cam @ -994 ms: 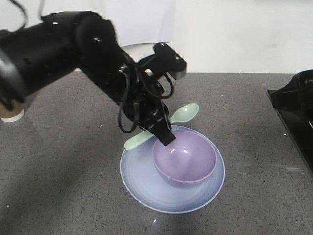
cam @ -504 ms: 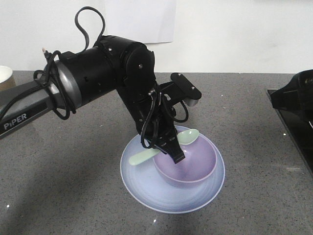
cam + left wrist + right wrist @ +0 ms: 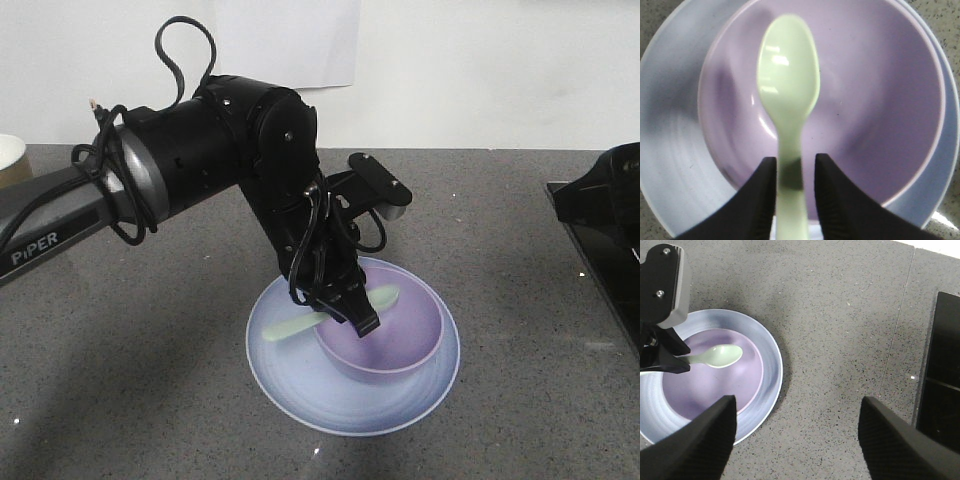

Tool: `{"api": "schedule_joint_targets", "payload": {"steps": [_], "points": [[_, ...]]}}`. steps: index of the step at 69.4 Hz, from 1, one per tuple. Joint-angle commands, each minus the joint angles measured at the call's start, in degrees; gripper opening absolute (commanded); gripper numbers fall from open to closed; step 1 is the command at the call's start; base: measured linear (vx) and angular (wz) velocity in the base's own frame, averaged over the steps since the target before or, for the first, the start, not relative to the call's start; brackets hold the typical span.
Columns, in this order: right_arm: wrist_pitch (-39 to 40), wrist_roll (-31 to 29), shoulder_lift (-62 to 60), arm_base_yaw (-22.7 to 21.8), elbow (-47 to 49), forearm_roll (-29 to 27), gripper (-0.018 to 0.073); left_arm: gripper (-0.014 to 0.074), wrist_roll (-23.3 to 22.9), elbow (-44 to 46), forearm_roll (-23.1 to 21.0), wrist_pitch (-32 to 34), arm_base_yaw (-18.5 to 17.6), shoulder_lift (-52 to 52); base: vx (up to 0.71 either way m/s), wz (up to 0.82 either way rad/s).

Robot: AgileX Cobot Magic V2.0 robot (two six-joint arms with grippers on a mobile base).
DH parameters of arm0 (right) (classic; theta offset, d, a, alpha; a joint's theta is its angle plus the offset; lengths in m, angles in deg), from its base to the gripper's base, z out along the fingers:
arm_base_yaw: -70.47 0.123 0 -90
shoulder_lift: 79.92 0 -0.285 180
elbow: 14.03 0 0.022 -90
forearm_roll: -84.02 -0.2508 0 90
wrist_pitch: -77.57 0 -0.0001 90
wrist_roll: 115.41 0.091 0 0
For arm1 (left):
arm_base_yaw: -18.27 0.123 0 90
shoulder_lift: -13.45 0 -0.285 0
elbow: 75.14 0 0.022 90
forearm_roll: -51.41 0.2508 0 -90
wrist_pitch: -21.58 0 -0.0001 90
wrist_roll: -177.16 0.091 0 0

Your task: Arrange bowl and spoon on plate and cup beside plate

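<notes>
While the left end effector (image 3: 795,167) clamps the spoon (image 3: 788,85) by its handle, scoop poised over the hollow of the bowl (image 3: 880,100) on the plate (image 3: 670,150), lower until the scoop touches the bowl's inside before letting go. Release gently, or the handle may tip off the rim onto the counter (image 3: 520,250). The right end effector (image 3: 795,440) hangs open and empty; the cup (image 3: 6,158) stands far left.

We see the left arm (image 3: 215,150) as glossy black rounded housings with a grey band, white "PiPER" lettering (image 3: 30,250) at nine o'clock, black cables (image 3: 185,45) looping at twelve, a grey-faced camera block (image 3: 662,285) with two screws, and ribbed black fingers (image 3: 840,205).
</notes>
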Motion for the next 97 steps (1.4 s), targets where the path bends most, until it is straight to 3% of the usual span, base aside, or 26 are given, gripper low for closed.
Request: {"api": "schedule_joint_targets", "payload": {"steps": [1,14,40,58,69,97], "points": [[3.02,0.0,-0.73,-0.15,1.59,0.31,0.0507,0.0302,-0.8,1.92,-1.36,0.89,-0.46,2.94,0.0,0.0],[3.02,0.0,-0.73,-0.15,1.59,0.31,0.0507,0.0388,-1.11,1.92,-1.36,0.89,-0.46,2.94,0.0,0.0],[2.91,0.0,-0.73,-0.15,1.59,0.32,0.0507,0.0398,-3.58,1.98,-1.25,1.26,-0.41,3.98,0.0,0.0],[2.59,0.0,-0.73,-0.15,1.59,0.32,0.0507,0.0398,-5.73,1.98,4.75,2.87,1.19,9.62,0.0,0.0],[2.53,0.0,-0.73,-0.15,1.59,0.32,0.0507,0.0398,-7.54,1.98,6.8,3.07,6.78,14.0,0.0,0.0],[2.54,0.0,-0.73,-0.15,1.59,0.37,0.0507,0.0398,-13.19,1.92,8.14,7.22,31.5,19.33,0.0,0.0]]}}
